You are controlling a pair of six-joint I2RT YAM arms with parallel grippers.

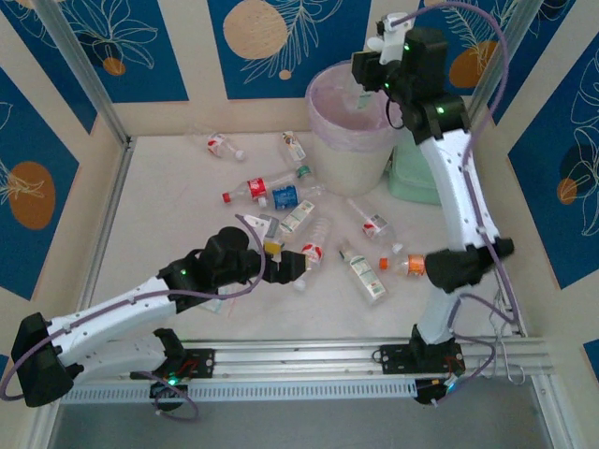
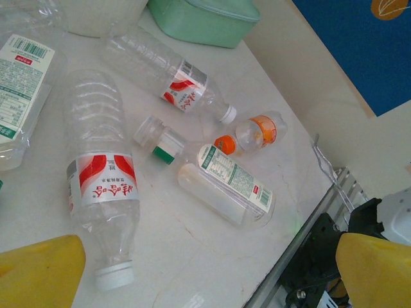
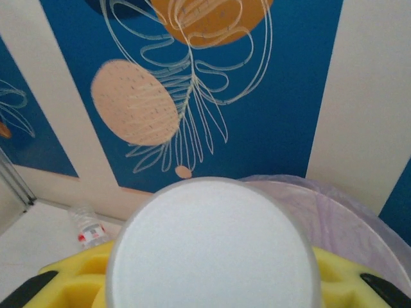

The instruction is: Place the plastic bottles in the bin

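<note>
step in hand: delivery of one bottle to the bin (image 1: 351,164), judged to be just before release.
right claw (image 1: 367,77): raised above the bin at the far right, pinching a clear bottle (image 3: 212,250) between its yellow pads (image 3: 70,285).
clear bottle: held over the pink-lined mouth of the bin, not yet inside.
left claw (image 2: 207,276): spread wide, nothing between the pads, hanging over the loose bottles (image 1: 298,217) in the middle of the bench (image 1: 168,215).
nearest target: red-label bottle (image 2: 103,186) with white cap, lying flat just under the left claw.
next move, right: by judgement, to open fully and let the clear bottle fall straight down, without catching the bag.
next move, left: by judgement, to lower over the red-label bottle, take the body across its width, and close softly because of the thin, slippery plastic.
count of bottles: about eleven lying on the bench plus one in the right claw; some overlapping, so exact number not sure.
count of bins: one.
count of claws: two.
count of other things: one mint-green case (image 1: 412,178), just right of the bin, not part of the job.
</note>
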